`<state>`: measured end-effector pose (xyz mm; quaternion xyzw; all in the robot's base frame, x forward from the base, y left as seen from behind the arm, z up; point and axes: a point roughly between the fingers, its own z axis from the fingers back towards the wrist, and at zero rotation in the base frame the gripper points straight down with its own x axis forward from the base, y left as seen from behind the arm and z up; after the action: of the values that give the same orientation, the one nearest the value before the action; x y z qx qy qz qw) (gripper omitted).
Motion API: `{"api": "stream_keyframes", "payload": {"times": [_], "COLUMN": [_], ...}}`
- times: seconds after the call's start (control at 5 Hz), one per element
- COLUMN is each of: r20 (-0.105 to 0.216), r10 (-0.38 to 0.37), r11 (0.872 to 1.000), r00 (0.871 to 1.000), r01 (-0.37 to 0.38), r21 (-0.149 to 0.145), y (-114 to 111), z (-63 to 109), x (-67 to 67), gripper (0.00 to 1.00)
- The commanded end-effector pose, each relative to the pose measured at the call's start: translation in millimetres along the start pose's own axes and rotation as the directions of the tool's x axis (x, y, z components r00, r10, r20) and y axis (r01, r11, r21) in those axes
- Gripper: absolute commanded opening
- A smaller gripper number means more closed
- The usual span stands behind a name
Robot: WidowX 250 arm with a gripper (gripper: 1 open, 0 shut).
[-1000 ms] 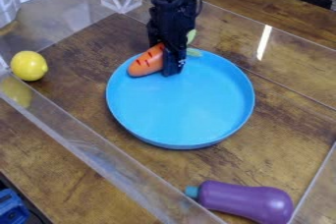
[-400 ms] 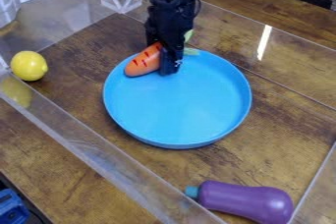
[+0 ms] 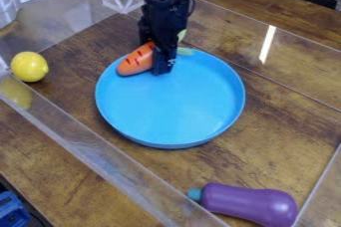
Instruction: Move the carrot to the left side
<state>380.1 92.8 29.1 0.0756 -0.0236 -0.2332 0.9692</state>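
I have the carrot (image 3: 135,63) caught in the pincer (image 3: 158,64), whose jaws stand fairly wide around its thick leafy end, and it sits at the plate's (image 3: 186,121) rim at about ten o'clock, orange tip just inside the rim and pointing towards the yellow ball (image 3: 28,67) at nine o'clock. By my reckoning the job is only partly done: the carrot needs carrying further toward nine o'clock and setting down. The arm comes in from twelve o'clock, pincer pointing straight down.

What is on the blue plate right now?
Only the carrot at its far-left rim, with the gripper closed around it. The gripper covers the carrot's leafy end. The rest of the plate is bare.
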Motion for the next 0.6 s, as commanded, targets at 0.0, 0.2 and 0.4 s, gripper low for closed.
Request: {"api": "stream_keyframes", "payload": {"times": [0.0, 0.2, 0.4], "r20": [0.063, 0.060, 0.057], "r10": [0.016, 0.010, 0.000], "r11": [0.998, 0.998, 0.998], "r00": [0.998, 0.998, 0.998], "r01": [-0.020, -0.013, -0.004], "r21": [0.062, 0.065, 0.068], "y": [21.5, 22.8, 23.1], "z": [35.6, 39.6, 43.9], "x": [0.8, -0.4, -0.9], "gripper": [0.00, 0.00, 0.00]}}
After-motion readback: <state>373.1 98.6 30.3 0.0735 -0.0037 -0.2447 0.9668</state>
